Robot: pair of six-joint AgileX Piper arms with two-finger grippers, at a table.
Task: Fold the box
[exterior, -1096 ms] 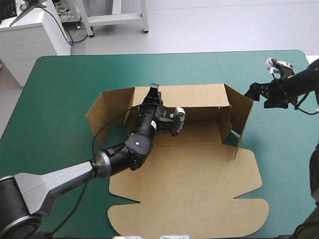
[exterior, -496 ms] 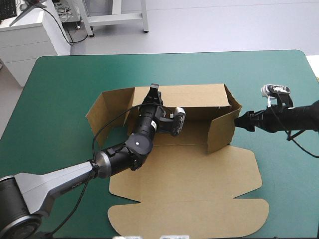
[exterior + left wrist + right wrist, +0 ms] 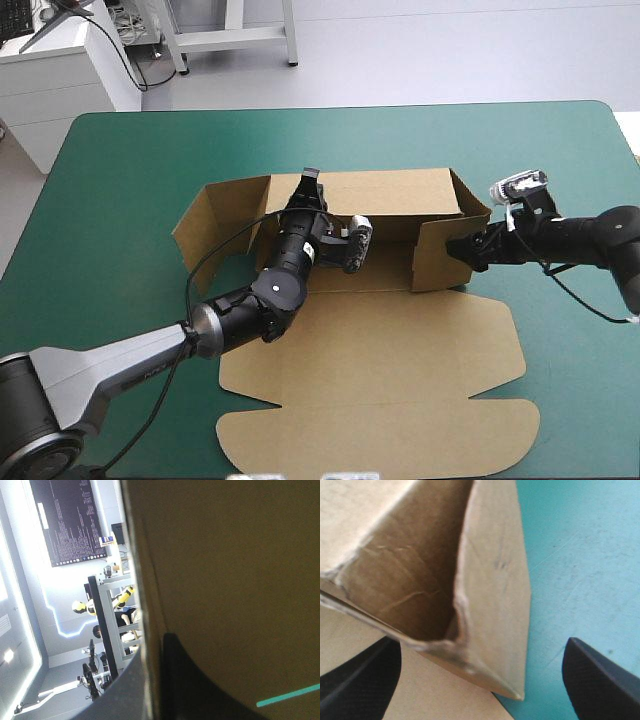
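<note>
High view first: the box (image 3: 400,360) sat mid-frame on the teal-green table (image 3: 120,180), only half built. The big lid part lay flat toward the lower middle of the frame, with the rounded flaps nearest the bottom edge. The back wall stood upright across the centre. A side flap at centre left stood up but splayed outward, and the side flap at centre right was swung inward across the tray floor.

The left gripper (image 3: 309,183) came in from the lower left and reached to the top edge of the back wall, just left of centre. The right gripper (image 3: 462,250) came in from the right edge and sat right up against the outer face of that swung-in flap.

Left wrist view: brown board (image 3: 225,555) filled most of it. The left gripper (image 3: 152,647) was pinched onto the wall's edge. One black finger (image 3: 200,690) lay on the broad brown face and the other (image 3: 125,695) on the far side of the edge, with just the sheet between them.

Right wrist view: the claw (image 3: 482,645) was wide open, with one black finger (image 3: 360,685) over brown board and the other (image 3: 600,680) over the teal-green cover (image 3: 580,555). The raised corner of the box (image 3: 490,605) stood between them and just ahead, its edge a bit frayed. I couldn't tell whether either finger was actually touching it.
</note>
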